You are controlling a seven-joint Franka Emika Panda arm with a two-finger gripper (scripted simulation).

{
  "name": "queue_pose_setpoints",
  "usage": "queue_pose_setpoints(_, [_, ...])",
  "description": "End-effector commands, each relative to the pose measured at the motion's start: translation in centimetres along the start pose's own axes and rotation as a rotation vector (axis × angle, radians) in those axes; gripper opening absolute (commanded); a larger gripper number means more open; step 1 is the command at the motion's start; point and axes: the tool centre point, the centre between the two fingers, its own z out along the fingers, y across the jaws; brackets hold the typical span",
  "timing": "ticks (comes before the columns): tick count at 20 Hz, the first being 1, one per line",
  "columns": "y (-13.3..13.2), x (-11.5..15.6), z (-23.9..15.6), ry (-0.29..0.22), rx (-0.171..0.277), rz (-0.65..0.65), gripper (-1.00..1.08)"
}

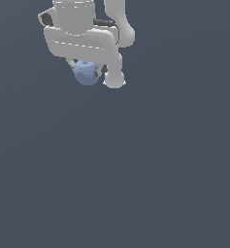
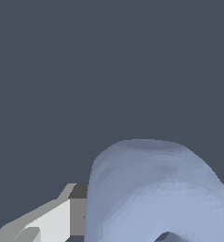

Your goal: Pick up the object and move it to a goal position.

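the white arm (image 1: 87, 34) hangs at the top of the exterior view, a little toward that view's left. under its wide hand sits the gripper (image 1: 86, 73), and between its fingers is the object (image 1: 86, 72), a small pale blue lump with flat facets. the lump is narrower than the white hand above it. its upper part is hidden behind the hand, and its lower part shows free below. one finger (image 1: 97, 72) shows as a thin pale piece touching the lump on the side toward the exterior view's left. the other finger is mostly hidden by the lump. so the gripper is clamped on the object, with a finger on each side of it.

a rounded white part of the arm (image 1: 114, 80) stands just beside the lump, toward the exterior view's right.

in the wrist view the object (image 2: 156, 189) is very near to the camera and fills much of the picture, smooth and rounded on top. a white and grey finger (image 2: 47, 222) lies beside it and touches its side.

behind everything is only a plain dark grey-blue ground (image 1: 136, 169). no shadow or edge shows on it, so i cannot tell if the lump is lifted or resting.
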Motion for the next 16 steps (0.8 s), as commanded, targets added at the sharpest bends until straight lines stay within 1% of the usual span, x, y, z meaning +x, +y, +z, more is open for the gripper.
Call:
queue_pose_setpoints(1, [0.8, -0.2, -2.1, -0.001, -0.001, -0.001, -1.00])
queue_pose_setpoints(8, [2.3, -0.4, -5.8, -0.001, -0.001, -0.001, -1.00])
queue_pose_setpoints(16, [2.8, -0.3, -7.1, -0.001, -0.001, -0.001, -1.00])
